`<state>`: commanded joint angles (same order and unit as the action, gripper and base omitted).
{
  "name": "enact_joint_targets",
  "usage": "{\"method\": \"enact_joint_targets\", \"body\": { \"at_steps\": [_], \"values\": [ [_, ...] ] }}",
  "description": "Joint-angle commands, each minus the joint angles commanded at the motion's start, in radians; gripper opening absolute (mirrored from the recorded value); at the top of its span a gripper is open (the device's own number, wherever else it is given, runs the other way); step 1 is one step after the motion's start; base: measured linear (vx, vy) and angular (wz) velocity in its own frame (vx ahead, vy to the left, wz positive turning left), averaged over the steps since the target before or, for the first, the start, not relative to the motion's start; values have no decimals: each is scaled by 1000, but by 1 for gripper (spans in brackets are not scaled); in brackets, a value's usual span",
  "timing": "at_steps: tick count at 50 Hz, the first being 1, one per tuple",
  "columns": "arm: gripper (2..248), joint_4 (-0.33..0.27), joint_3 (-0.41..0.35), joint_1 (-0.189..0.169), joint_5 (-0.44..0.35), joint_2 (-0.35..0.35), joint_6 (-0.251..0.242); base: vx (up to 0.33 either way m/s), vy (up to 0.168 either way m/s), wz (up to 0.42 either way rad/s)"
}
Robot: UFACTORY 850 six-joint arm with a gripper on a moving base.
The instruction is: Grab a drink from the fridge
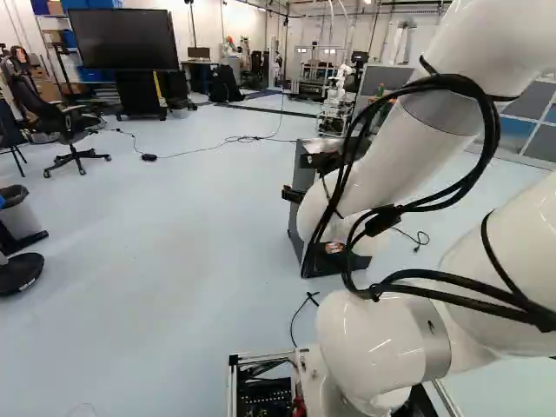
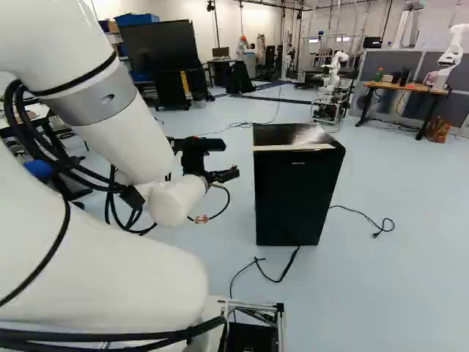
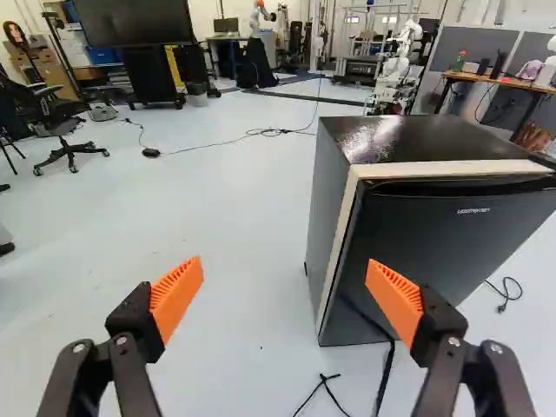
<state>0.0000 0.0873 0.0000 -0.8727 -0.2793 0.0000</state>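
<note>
The gripper [image 2: 220,175] hangs just left of the black fridge [image 2: 294,194] in the right base view, with a gap of floor between them. In the wrist view the gripper [image 3: 285,271] stands open, its orange pads wide apart with nothing between them. Ahead of it and to one side is the fridge [image 3: 434,248], upright, with a dark front door and a pale strip along the front edge of its body. The door looks closed, though a slight gap cannot be ruled out. No drink shows; the inside is hidden. The arm covers most of the fridge in the left base view.
A black cable [image 2: 282,273] lies on the floor before the fridge, another [image 2: 366,220] beyond it. An office chair [image 1: 65,130] and a bin [image 1: 19,217] stand at the left. Far off are a large screen [image 1: 124,39], a wooden table [image 2: 410,87] and another robot [image 2: 335,73].
</note>
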Motion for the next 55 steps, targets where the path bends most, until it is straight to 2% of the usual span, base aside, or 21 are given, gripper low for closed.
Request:
{"method": "enact_joint_targets", "body": {
  "at_steps": [18,28,55],
  "values": [
    [247,2,14,5,0,16,0,0,0,0],
    [247,23,31,20,0,36,0,0,0,0],
    [247,113,100,107,-9,114,0,0,0,0]
  ]
}}
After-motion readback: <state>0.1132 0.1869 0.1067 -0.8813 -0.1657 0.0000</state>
